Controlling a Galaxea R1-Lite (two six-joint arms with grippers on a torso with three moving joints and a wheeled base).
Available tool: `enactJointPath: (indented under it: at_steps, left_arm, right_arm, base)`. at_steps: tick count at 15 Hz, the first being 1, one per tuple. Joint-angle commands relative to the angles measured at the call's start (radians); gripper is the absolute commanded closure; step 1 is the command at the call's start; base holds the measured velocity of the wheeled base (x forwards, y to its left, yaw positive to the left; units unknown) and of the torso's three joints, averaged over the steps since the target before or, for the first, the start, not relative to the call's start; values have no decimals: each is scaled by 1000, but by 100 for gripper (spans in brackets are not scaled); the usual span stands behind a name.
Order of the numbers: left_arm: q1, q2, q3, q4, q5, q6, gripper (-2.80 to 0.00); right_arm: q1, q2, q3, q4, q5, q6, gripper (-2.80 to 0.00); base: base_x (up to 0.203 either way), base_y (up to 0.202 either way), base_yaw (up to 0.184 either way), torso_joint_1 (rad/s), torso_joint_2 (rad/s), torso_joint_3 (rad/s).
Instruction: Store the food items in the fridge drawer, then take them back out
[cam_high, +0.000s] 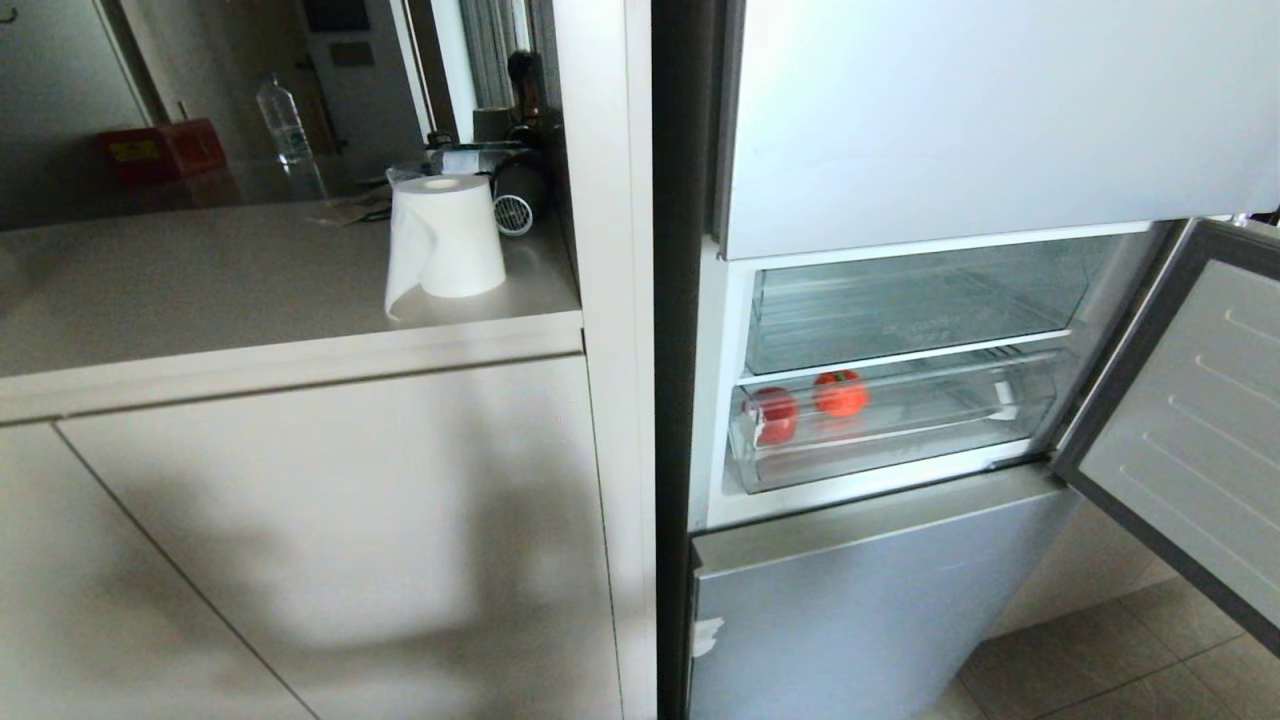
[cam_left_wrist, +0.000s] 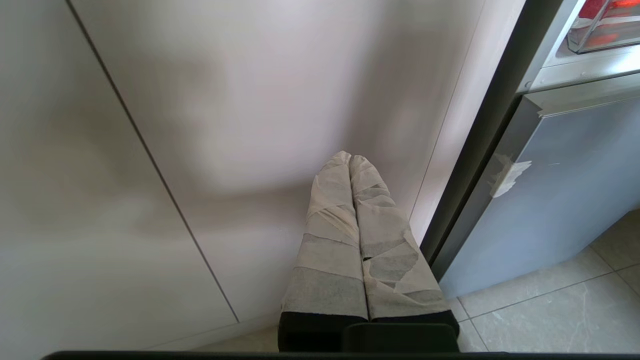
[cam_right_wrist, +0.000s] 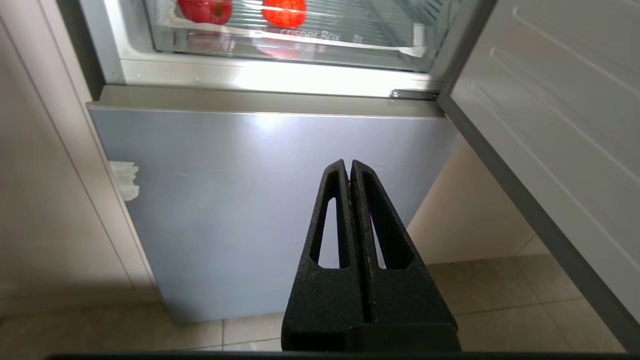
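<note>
**Clear drawer loaded, both arms low**

Pale blue-grey fridge (cam_high: 880, 590), door swung wide. Fridge drawer (cam_high: 890, 440) holds both food items: red one (cam_high: 772, 414) beside the orange ribbed one (cam_high: 840, 393). Retrieval probably next: rise, spread, approach level over the front lip. Right hand (cam_right_wrist: 349, 167) pressed together, below the drawer. Left hand (cam_left_wrist: 351, 159) pressed together, facing the cabinet.

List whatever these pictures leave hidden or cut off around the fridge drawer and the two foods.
- Red food: head view, smeared by the drawer's clear front; right wrist view, top cut by the edge.
- Orange food: right wrist view, top cut off.
- Lettering on the upper bin: head view, too small.
- Bottom compartment: its shut door hides the contents.
</note>
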Motion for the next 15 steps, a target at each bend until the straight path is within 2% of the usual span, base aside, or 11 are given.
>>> enactJointPath:
  at_steps: [1,3,15]
  left_arm:
    - [0,0,0,1,0,0,0]
    - [0,0,0,1,0,0,0]
    - [0,0,0,1,0,0,0]
  right_arm:
    - [0,0,0,1,-2,8,0]
    - [0,0,0,-1,3,12,0]
    - [-1,0,1,1,7,16,0]
  base:
    - [0,0,0,0,0,0]
    - [3,7,-98,2,3,2]
    - [-1,7,-173,2,1,2]
